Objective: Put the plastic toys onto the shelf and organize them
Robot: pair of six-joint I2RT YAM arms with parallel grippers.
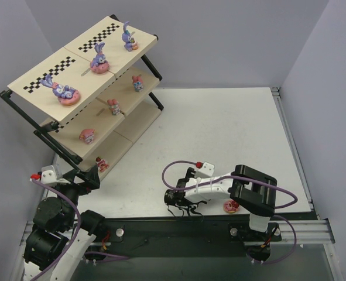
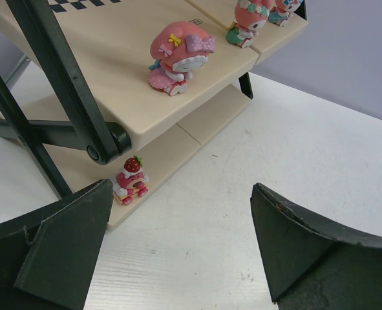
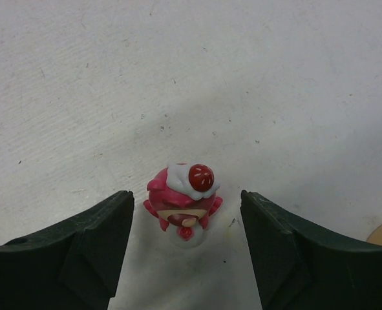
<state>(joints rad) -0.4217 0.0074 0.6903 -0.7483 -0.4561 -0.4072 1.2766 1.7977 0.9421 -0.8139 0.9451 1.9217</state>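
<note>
A red-pink plastic toy (image 3: 184, 200) with a strawberry and cream on its head stands on the white table between the jaws of my right gripper (image 3: 187, 219). The jaws are open, with a gap on each side. In the top view that gripper (image 1: 181, 205) covers the toy. The slanted shelf (image 1: 117, 52) holds three purple bunnies (image 1: 98, 60) on its top board, pink figures (image 1: 113, 106) on the middle board and a strawberry-topped one (image 2: 131, 181) on the bottom board. My left gripper (image 2: 181, 252) is open and holds nothing, facing the shelf's near end.
Another pink toy (image 1: 231, 206) lies on the table near its front edge, beside the right arm's black link. The shelf's black frame legs (image 2: 61, 97) stand close in front of the left gripper. Grey walls close in the table on the left, the back and the right.
</note>
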